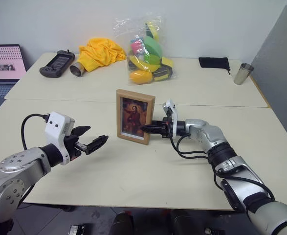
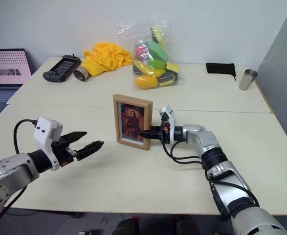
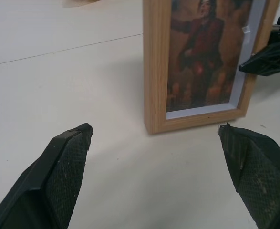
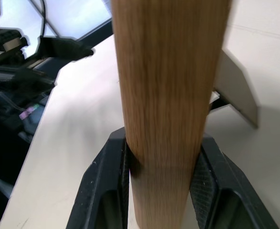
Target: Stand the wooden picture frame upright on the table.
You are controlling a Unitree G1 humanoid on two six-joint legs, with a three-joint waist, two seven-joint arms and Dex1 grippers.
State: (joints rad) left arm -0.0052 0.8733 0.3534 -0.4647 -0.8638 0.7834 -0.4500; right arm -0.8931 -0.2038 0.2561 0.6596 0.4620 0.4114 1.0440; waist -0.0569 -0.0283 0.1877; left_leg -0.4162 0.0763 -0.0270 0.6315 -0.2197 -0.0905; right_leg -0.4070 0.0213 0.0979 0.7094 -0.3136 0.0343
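The table [image 1: 60, 98] fills most of the head view, pale and flat, with a seam running across its middle. Nothing crowds the spot where you are working; the clutter sits well back along the top of the picture.

The picture frame [image 1: 135, 116] stands at the centre of the head view, upright, portrait facing you, its lower edge apparently on the tabletop just in front of the seam. In the right wrist view a flap like a back stand [image 4: 237, 90] shows behind the frame, swung out; you cannot tell from here whether it bears on the table yet.

Your right gripper [image 1: 145, 129] comes in level from the right of the picture and is clamped on the frame's right-hand edge, one finger in front and one behind. The wood sits squarely between the pads in the wrist view.

Your left gripper [image 1: 93, 140] is in the lower left of the head view, jaws spread wide and empty, pointing at the frame but well apart from it.

The step in hand looks like the release. Let the frame settle onto its bottom edge and stand before you loosen the right grip. Open slowly and draw straight away to the right, so neither pad drags the edge. Keep the left gripper near the front as a guard against the frame tipping forward.
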